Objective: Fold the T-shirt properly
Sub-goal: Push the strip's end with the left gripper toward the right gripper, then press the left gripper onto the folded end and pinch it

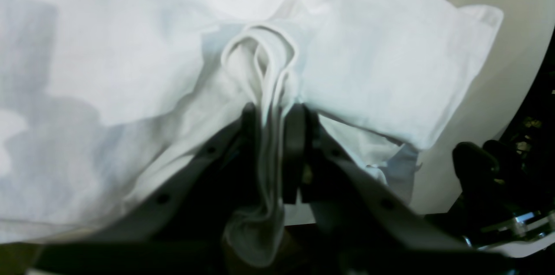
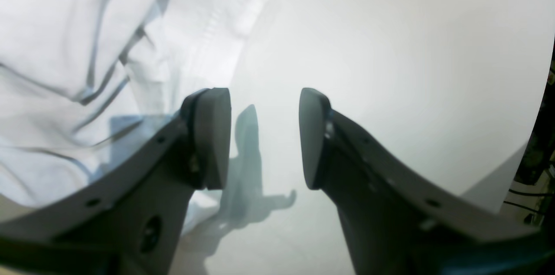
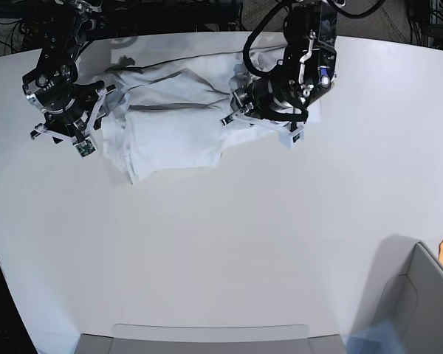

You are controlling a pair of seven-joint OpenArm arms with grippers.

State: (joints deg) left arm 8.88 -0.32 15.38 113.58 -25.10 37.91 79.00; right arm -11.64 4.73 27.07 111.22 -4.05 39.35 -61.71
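Clearly the limp T-shirt [image 1: 130,49] bunched in the left fingers [image 1: 271,114]; the right fingers [image 2: 219,136] gaped empty beside its hem.

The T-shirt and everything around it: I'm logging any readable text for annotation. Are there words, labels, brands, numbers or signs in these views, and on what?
None can be read in any view.
T-shirt: plain white, no print or visible tag.
Tabletop: bare white, no markings.
Left end effector, shut on a bunch of the T-shirt: dark, no lettering.
Right end effector, open: dark, no lettering.
Arm housings in the base view: no legible markings.
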